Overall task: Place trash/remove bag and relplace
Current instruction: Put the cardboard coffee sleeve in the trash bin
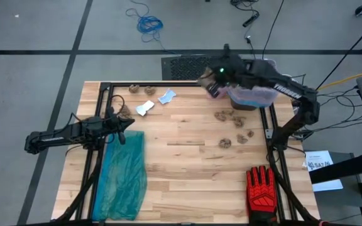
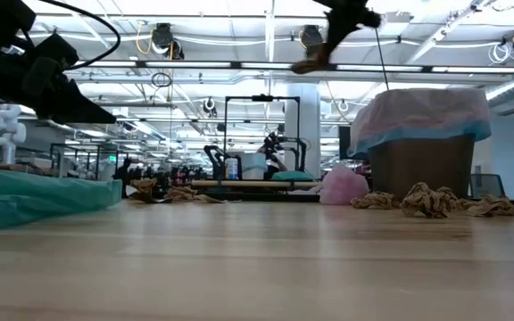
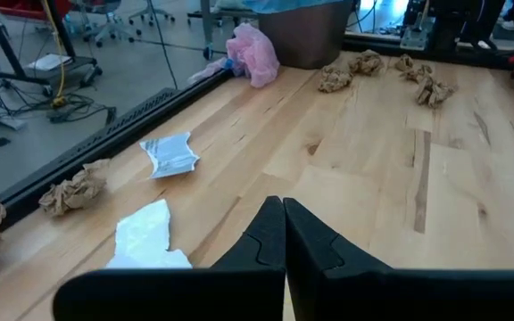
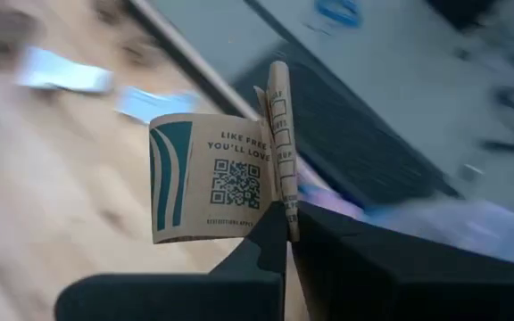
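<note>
The right gripper [image 4: 284, 223] has its fingers clamped on a brown cup sleeve [image 4: 212, 174] near the lined bin [image 1: 251, 95]; centre it over the bag before releasing, left gripper [image 3: 284, 241] shut, idle

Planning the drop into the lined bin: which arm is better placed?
Right. The right gripper already pinches a brown paper sleeve beside the bin; the left gripper sits shut across the table.
</note>
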Controlling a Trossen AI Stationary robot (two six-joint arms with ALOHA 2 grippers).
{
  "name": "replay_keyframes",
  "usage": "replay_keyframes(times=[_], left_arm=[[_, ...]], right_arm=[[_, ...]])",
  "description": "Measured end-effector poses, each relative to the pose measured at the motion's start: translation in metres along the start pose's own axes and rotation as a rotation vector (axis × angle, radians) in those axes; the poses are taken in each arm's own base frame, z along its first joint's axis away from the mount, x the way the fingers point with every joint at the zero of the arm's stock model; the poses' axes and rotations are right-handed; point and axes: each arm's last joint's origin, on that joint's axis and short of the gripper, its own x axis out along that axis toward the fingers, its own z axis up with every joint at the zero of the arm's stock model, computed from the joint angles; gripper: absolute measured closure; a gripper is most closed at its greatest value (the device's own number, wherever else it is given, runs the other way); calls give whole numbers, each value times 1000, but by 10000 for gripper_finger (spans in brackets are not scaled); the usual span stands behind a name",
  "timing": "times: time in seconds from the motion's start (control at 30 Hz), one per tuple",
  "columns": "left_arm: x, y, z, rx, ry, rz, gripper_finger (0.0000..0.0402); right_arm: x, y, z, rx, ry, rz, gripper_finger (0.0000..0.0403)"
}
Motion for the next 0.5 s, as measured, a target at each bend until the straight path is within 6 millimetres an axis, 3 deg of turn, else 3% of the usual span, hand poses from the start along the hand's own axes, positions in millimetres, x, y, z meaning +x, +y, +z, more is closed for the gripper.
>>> replay_keyframes(times=[0.2, 0.5], left_arm=[[0, 0, 0, 0, 0, 0, 402], [0, 0, 0, -1, 0, 0, 402]], right_arm=[[-14, -40, -5, 34, 117, -220, 403], [0, -88, -18, 57, 286, -420, 403]])
